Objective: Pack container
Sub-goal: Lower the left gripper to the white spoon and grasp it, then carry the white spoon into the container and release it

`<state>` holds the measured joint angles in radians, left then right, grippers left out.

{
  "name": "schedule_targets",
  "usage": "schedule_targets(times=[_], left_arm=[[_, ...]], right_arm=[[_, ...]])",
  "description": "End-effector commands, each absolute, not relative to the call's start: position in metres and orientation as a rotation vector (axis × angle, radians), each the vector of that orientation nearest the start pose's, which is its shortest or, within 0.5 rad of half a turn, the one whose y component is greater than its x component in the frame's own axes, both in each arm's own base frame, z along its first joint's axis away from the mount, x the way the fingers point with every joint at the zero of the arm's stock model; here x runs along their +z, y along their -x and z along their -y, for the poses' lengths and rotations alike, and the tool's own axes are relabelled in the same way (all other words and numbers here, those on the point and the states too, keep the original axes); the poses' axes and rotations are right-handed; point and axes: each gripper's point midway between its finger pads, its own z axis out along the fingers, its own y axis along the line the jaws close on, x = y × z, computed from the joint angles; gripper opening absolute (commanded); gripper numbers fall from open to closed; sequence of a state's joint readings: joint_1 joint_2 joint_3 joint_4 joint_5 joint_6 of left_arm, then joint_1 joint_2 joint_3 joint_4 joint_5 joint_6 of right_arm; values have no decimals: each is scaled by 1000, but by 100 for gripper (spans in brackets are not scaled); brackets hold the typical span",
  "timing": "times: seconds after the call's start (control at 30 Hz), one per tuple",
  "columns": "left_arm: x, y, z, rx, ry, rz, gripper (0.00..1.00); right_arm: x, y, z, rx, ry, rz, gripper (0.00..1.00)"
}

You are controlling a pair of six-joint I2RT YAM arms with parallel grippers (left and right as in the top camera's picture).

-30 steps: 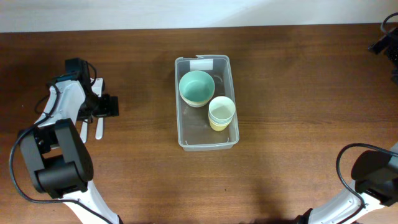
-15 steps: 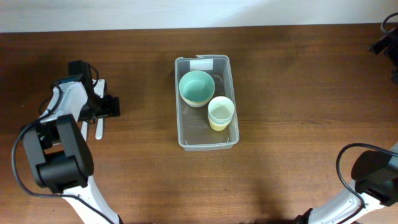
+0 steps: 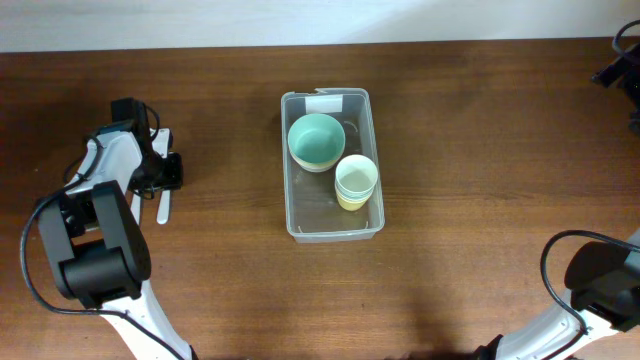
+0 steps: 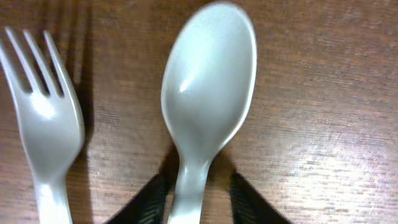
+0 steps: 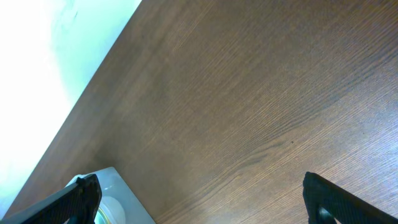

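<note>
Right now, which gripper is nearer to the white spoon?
Left. The left gripper straddles the handle of the spoon; the right gripper is far off, at the right edge of the table.

The clear rectangular plastic container (image 3: 286,175) sits mid-table on the brown wooden table (image 3: 480,150), with its labelled short end toward the far edge. Inside it, the round teal plastic bowl (image 3: 316,141) lies at the far end. The stacked pale yellow plastic cups (image 3: 355,182) stand just nearer, by the right wall. Well to the left, the white plastic fork (image 4: 46,124) lies beside the white plastic spoon (image 4: 208,106). The left gripper (image 4: 199,202) hangs over them, one finger either side of the spoon's handle. The right gripper (image 3: 618,68) is at the far right corner.
</note>
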<state>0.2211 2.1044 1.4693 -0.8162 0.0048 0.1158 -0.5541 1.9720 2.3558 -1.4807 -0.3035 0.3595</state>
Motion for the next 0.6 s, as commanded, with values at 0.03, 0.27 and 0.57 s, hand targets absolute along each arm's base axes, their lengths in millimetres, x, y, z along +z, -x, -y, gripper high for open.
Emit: schedule_targets(times=[0.03,0.27,0.57], left_arm=[[3,-408,-88,-18,197,-3050,19],[57,-421,-78,-128,194,-3043,1],[195,-429,12,-268,-264,-2837,1]], right_arm=[[292,-399,188,333,-1069,-2395,99],[292,-399,188,333,-1069,-2395,99],[292,-399,188,333,-1069,-2395,99]])
